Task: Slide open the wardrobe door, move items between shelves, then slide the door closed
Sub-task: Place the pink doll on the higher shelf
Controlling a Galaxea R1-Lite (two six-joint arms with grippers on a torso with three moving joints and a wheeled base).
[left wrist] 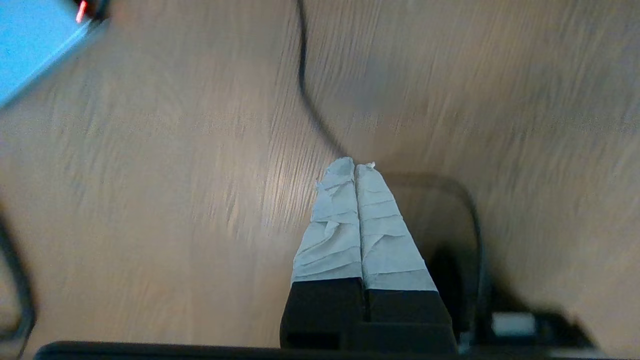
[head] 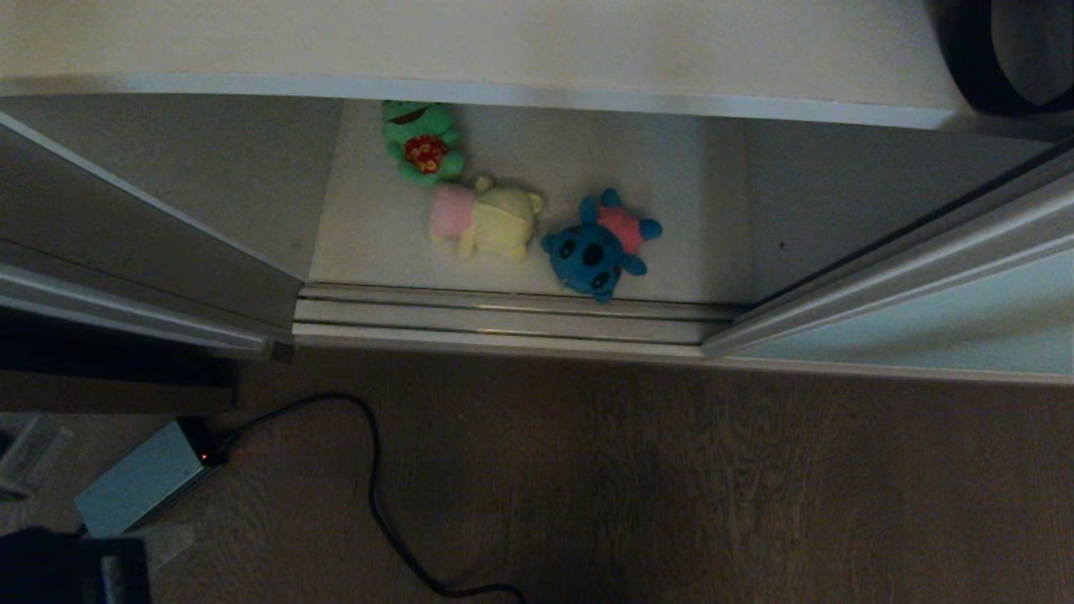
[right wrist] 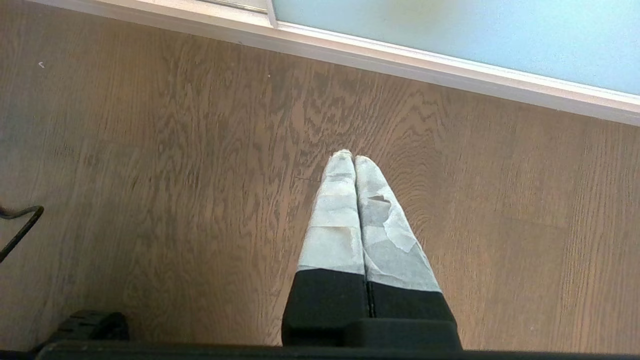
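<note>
— Both claws, how do we see them?
— Our left claw is clenched on nothing above the floor, a black cable at its twelve o'clock. Our right claw is clenched too, the glass door at one o'clock.
— And the toys?
— On the lower shelf, doorway open: green toy, yellow toy at its five o'clock, blue toy at the yellow one's three o'clock.

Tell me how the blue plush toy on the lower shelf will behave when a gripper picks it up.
The blue plush toy looks like soft stuffed fabric, so it will probably squash under the fingers rather than resist. It seems light for its size. Its rounded head and stubby limbs, lying near the door track, suggest it may flop or tumble if nudged, not slide cleanly.
</note>
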